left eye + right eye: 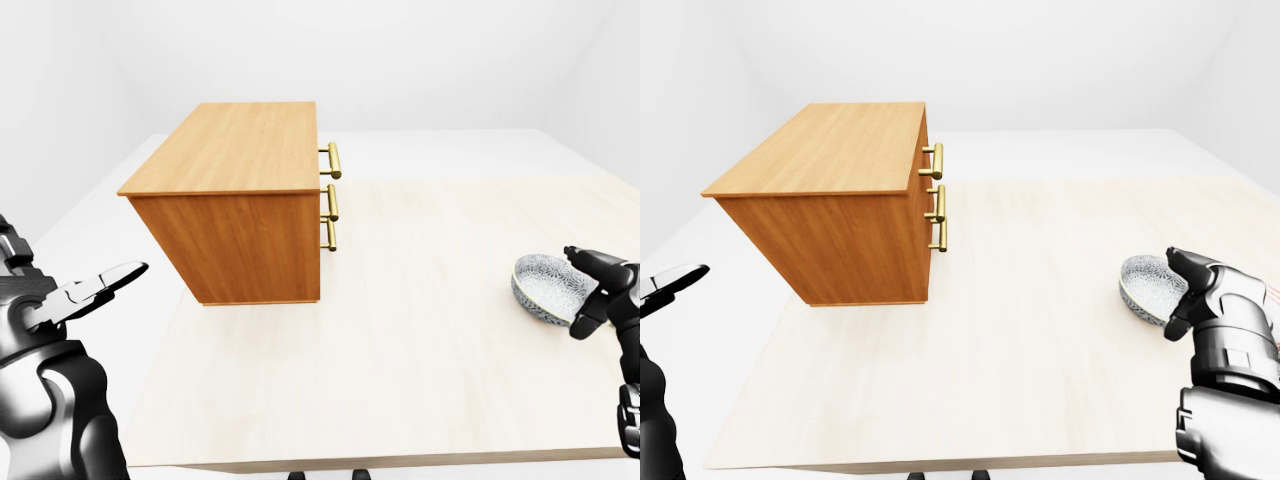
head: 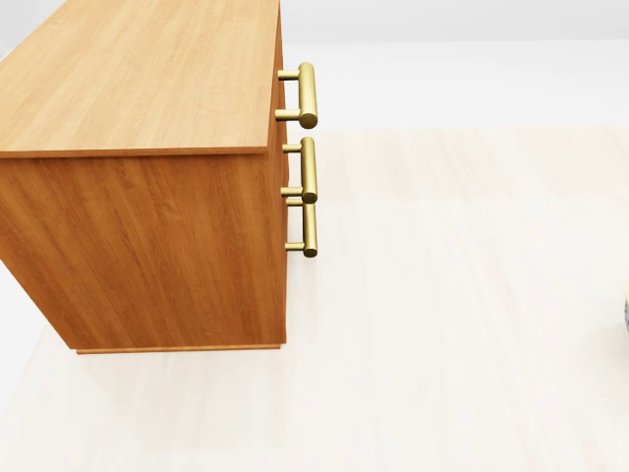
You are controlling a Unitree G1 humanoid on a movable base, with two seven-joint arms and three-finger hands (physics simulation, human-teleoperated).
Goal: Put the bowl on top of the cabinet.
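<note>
The patterned grey-white bowl [image 1: 545, 285] sits on the pale tabletop [image 1: 400, 340] at the right of the left-eye view; only a sliver of it [image 2: 626, 315] shows in the head view. My right hand [image 1: 590, 292] is at the bowl's right rim, open, with one finger above the rim and one below. The wooden cabinet [image 1: 235, 215] stands at the upper left, its flat top [image 1: 240, 150] bare. My left hand [image 1: 112, 283] hovers open at the lower left, off the table's left edge and apart from the cabinet.
Three brass handles [image 1: 333, 190] stick out of the cabinet's right face toward the bowl. The table's lower edge [image 1: 380, 462] runs across the bottom of the left-eye view. White floor and walls surround the table.
</note>
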